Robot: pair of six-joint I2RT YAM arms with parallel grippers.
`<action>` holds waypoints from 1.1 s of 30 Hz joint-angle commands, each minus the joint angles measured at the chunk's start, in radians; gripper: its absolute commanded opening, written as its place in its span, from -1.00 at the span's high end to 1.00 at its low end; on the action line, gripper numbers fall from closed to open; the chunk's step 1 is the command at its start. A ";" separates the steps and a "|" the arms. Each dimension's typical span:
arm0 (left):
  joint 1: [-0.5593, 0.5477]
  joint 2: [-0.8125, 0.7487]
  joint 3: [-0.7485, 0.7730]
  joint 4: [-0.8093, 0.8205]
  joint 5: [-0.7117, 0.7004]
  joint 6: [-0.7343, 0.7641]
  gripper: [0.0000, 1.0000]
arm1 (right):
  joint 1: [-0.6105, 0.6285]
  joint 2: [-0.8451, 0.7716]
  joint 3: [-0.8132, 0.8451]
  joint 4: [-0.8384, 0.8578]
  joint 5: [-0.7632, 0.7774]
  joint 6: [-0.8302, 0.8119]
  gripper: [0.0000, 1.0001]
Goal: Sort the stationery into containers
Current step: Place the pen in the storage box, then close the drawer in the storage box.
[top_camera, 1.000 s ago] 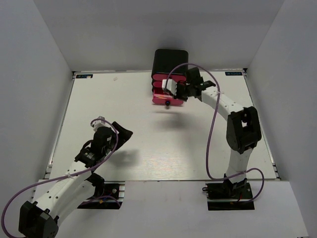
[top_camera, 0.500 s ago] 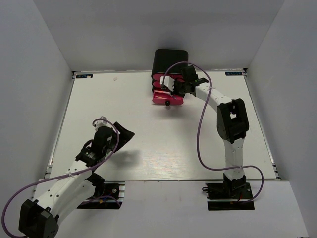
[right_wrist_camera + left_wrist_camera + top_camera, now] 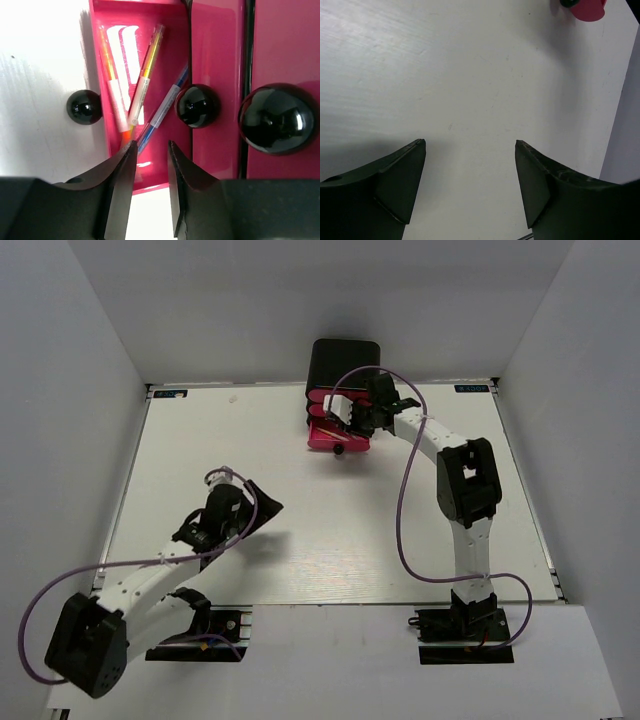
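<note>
The black cabinet (image 3: 343,362) stands at the table's far edge with three pink drawers. The bottom drawer (image 3: 335,437) is pulled out. In the right wrist view this open drawer (image 3: 172,55) holds an orange-and-white marker (image 3: 114,90), a yellow-and-white marker and a thin blue-grey pen (image 3: 167,102). My right gripper (image 3: 151,146) hovers over the drawer's near end, jaws a little apart and empty; it also shows in the top view (image 3: 352,418). My left gripper (image 3: 262,508) is open and empty above bare table (image 3: 470,145). The other markers are out of view.
Black knobs mark the bottom (image 3: 84,106), middle (image 3: 197,106) and top (image 3: 277,117) drawers. A corner of the open drawer (image 3: 590,9) shows far off in the left wrist view. White walls enclose the table on three sides.
My left arm has moved slightly to the right. My right gripper moved in over the open drawer a second ago and has shifted and come lower since.
</note>
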 commanded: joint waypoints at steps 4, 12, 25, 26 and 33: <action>-0.004 0.259 0.096 0.406 0.134 0.002 -0.19 | -0.017 -0.159 -0.056 0.026 -0.064 0.086 0.40; -0.004 0.802 0.398 0.625 0.279 -0.099 0.73 | -0.054 -0.421 -0.387 0.288 -0.058 0.403 0.68; -0.004 1.139 0.697 0.656 0.242 -0.334 0.03 | -0.101 -0.655 -0.668 0.269 -0.159 0.494 0.08; -0.004 1.155 0.697 0.666 0.233 -0.343 0.03 | -0.109 -0.667 -0.679 0.269 -0.160 0.491 0.08; -0.004 1.228 0.762 0.703 0.223 -0.386 0.01 | -0.133 -0.667 -0.702 0.280 -0.180 0.500 0.08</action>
